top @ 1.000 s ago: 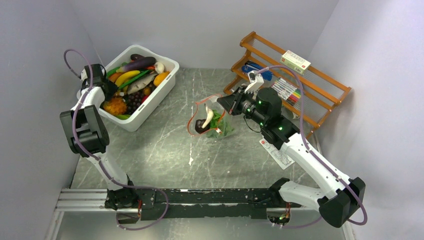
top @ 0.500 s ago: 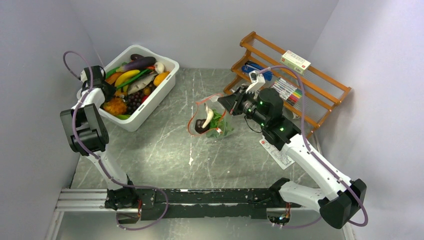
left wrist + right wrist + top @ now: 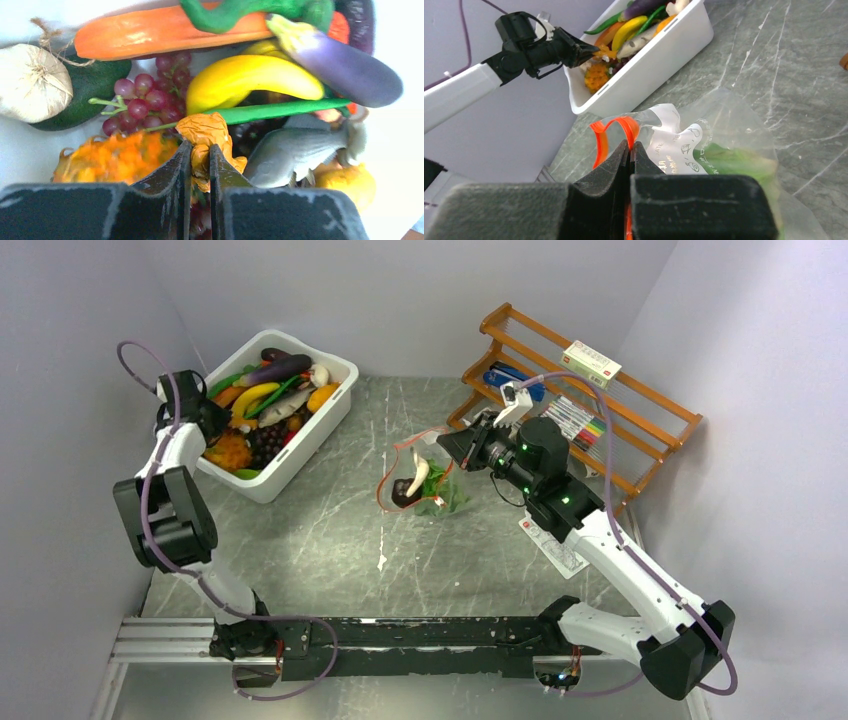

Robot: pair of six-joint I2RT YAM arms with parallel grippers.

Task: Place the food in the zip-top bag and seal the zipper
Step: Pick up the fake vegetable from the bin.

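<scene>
The zip-top bag (image 3: 425, 480) stands open at mid-table, with green lettuce (image 3: 446, 498), a pale mushroom-like piece (image 3: 416, 478) and a dark piece (image 3: 402, 497) inside. My right gripper (image 3: 443, 447) is shut on the orange-red zipper (image 3: 600, 142) at the bag's mouth and holds it up; its pinch shows in the right wrist view (image 3: 629, 145). My left gripper (image 3: 199, 150) is over the white bin (image 3: 300, 452), shut on a crinkled orange-yellow food piece (image 3: 204, 131). Below it lie grapes (image 3: 145, 97), a banana (image 3: 250, 80), an eggplant (image 3: 345, 70) and a grey fish (image 3: 295, 150).
An orange-brown wooden rack (image 3: 650, 430) with pens and a small box stands at the back right, close behind my right arm. A white printed leaflet (image 3: 553, 545) lies flat under the right forearm. Grey walls close in on the left, back and right.
My left arm has shifted slightly left and back over the bin. The right arm and the bag have barely moved.
</scene>
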